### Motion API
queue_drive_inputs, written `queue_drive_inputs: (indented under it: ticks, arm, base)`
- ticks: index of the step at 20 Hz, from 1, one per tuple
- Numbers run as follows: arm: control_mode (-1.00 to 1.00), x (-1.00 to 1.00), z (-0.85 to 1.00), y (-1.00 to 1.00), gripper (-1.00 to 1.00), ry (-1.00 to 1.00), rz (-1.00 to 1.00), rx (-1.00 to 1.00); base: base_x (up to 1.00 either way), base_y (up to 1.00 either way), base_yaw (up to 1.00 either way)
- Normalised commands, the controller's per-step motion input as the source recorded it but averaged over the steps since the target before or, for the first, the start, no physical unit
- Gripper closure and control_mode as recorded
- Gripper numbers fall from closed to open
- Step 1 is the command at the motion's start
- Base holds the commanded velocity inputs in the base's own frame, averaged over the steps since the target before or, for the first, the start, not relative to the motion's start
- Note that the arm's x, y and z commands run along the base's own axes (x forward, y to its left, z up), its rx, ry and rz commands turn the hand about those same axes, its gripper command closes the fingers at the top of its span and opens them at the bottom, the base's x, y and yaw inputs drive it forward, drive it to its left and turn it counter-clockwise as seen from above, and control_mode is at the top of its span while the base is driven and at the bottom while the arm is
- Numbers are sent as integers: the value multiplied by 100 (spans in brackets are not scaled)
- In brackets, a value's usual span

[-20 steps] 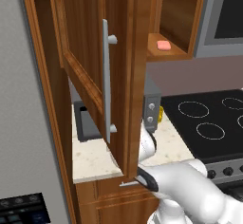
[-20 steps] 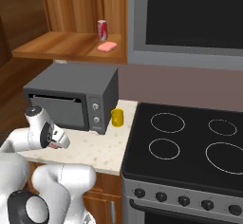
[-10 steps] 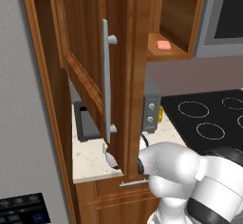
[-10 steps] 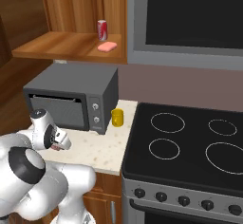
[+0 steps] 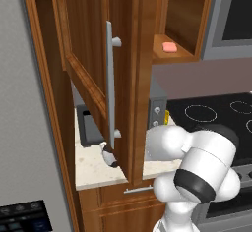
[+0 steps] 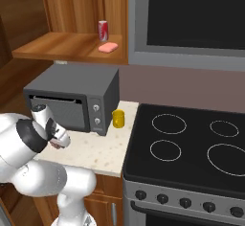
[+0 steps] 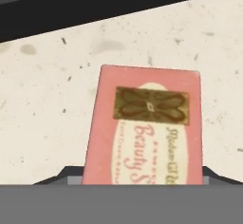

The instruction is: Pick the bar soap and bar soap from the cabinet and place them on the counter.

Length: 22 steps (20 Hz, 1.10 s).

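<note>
One salmon-pink bar soap [image 7: 147, 123] sits between my two finger tips, label facing the camera, just above the beige speckled counter [image 7: 42, 104]. My gripper [image 7: 141, 176] is shut on it. From the right base view the gripper [image 6: 59, 141] hangs low over the counter [image 6: 103, 152], in front of the microwave. In the left base view its dark fingertip [image 5: 110, 157] peeks out behind the open cabinet door [image 5: 93, 54]. Another bar soap [image 6: 108, 47] [image 5: 170, 47] lies on the open cabinet shelf [image 6: 62, 45].
A red can [image 6: 103, 30] stands behind the shelf soap. A grey microwave [image 6: 72, 100] fills the counter's back; a yellow object [image 6: 118, 118] stands at its right. The black stovetop [image 6: 191, 148] lies to the right. The door's silver handle [image 5: 110, 78] hangs near my arm.
The arm's elbow and upper links have swung round in front of the base. The gripper with the soap has stayed low over the counter, rising slightly.
</note>
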Motion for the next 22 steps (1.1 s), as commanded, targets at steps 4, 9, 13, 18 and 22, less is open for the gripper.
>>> queue_drive_inputs:
  ticks: [4, 9, 13, 18, 22]
  arm:
    - [-100, -3, 16, -5, -100, 1, 0, 0]
    - [-100, -24, 28, -16, -100, -6, 0, 0]
    - [-100, -37, 24, -24, -100, -5, 0, 0]
    - [-100, -46, 31, -33, -100, 0, 0, 1]
    - [-100, -12, 33, -10, -100, 0, 0, 3]
  base:
    - [0, 0, 0]
    - [0, 0, 0]
    - [0, 0, 0]
    - [0, 0, 0]
    - [0, 0, 0]
